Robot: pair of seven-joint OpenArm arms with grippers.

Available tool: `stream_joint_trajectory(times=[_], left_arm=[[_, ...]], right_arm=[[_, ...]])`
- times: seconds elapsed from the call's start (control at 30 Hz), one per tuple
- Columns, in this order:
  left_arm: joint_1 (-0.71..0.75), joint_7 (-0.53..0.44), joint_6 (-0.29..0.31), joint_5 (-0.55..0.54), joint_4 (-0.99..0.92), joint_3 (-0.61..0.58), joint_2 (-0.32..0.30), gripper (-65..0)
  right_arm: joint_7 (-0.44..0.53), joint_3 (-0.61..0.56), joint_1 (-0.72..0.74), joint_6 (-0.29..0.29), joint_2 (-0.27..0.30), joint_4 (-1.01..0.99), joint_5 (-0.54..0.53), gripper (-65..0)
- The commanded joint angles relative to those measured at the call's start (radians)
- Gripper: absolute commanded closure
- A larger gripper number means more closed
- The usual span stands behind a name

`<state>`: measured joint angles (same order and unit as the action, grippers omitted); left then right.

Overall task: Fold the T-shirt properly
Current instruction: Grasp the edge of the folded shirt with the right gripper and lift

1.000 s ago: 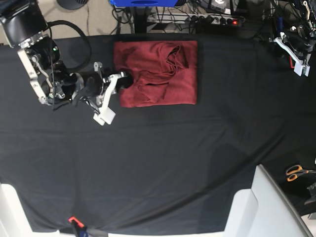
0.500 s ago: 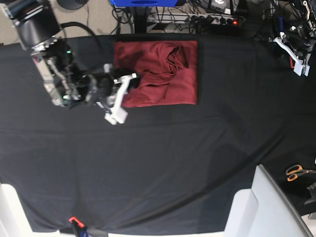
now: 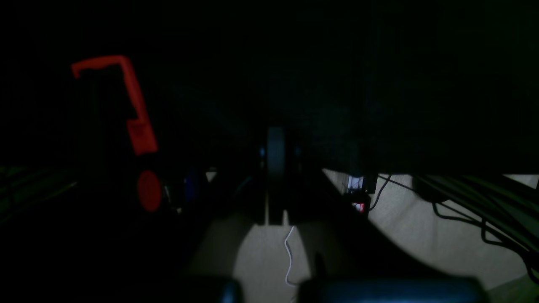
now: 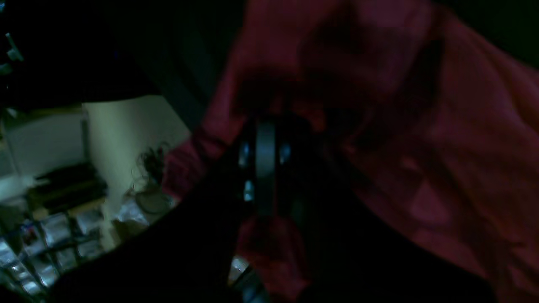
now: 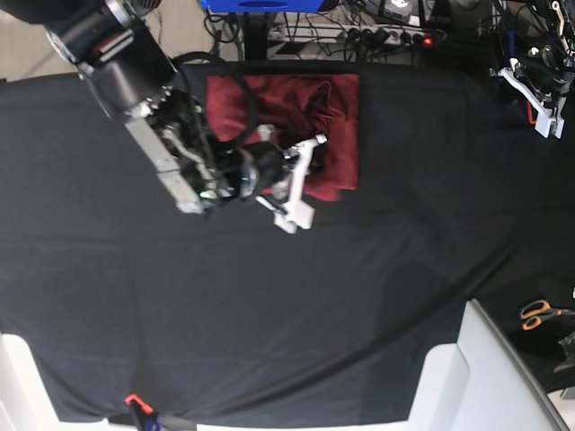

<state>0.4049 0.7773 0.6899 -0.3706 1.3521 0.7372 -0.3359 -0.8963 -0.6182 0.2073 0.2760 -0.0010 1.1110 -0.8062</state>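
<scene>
Here, nearest the camera in the base view, we see a white panel (image 5: pixel 467 377) at the 5 o'clock corner of the black cloth (image 5: pixel 314 296), with orange-handled scissors (image 5: pixel 537 312) just past it at 4 o'clock and a small red clip (image 5: pixel 135 401) at the 7 o'clock edge. Toward the middle, we find the right arm reaching in from 10 o'clock, its right gripper (image 5: pixel 301 184) lying over the near edge of the T-shirt (image 5: pixel 337 117). The shirt, a dark-red bundle, lies on the cloth at about 12 o'clock, close to the far edge; its near left part is hidden under the arm. In the right wrist view, the gripper (image 4: pixel 265 168) has its fingers clenched, and red fabric (image 4: pixel 400 126) bunches around and below them, so we take it as pinched on the shirt. Farther off, at 2 o'clock, we see the left gripper (image 5: pixel 539 103) parked at the cloth's edge, well apart from the shirt. In the left wrist view, that gripper (image 3: pixel 276 176) has its fingers clenched with nothing between them; it faces a dark space with a red clamp (image 3: pixel 134 105) at 9 o'clock and cables (image 3: pixel 476 202) on a pale floor at 4 o'clock. Beyond the far edge, we see a power strip (image 5: pixel 386 36) and tangled leads.
</scene>
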Motion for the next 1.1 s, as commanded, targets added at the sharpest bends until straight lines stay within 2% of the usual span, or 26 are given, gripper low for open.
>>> stream_joint_trajectory(times=[0.0, 0.13, 0.27, 0.4, 0.5, 0.6, 0.8, 1.07], left_arm=[[0.007, -0.009, 0.008, -0.011, 0.013, 0.009, -0.021, 0.0], [0.009, -0.009, 0.008, -0.011, 0.013, 0.009, -0.021, 0.0], [0.009, -0.009, 0.008, -0.011, 0.011, 0.009, -0.021, 0.0], [0.009, -0.009, 0.008, -0.011, 0.011, 0.009, -0.021, 0.0], [0.009, -0.009, 0.008, -0.011, 0.011, 0.009, -0.021, 0.0], [0.004, -0.009, 0.008, -0.011, 0.011, 0.006, -0.021, 0.0], [0.001, -0.006, 0.008, -0.011, 0.020, 0.003, -0.021, 0.0], [0.006, -0.006, 0.008, -0.011, 0.020, 0.006, -0.021, 0.0]], right_arm=[[0.022, -0.021, 0.037, 0.009, -0.024, 0.002, -0.015, -1.4], [0.026, -0.093, 0.073, 0.004, -0.073, -0.027, -0.017, -1.2], [-0.047, -0.105, 0.070, 0.002, -0.072, 0.059, -0.022, -1.2], [-0.131, -0.033, 0.016, 0.002, 0.025, 0.260, -0.020, -1.2], [-0.177, 0.044, -0.042, 0.002, 0.094, 0.329, -0.017, -1.2], [-0.159, 0.042, -0.085, 0.002, 0.132, 0.334, -0.015, -1.2], [-0.125, 0.040, -0.119, 0.002, 0.131, 0.330, -0.014, -1.2], [-0.054, -0.133, -0.096, 0.002, 0.123, 0.257, -0.014, -1.2]])
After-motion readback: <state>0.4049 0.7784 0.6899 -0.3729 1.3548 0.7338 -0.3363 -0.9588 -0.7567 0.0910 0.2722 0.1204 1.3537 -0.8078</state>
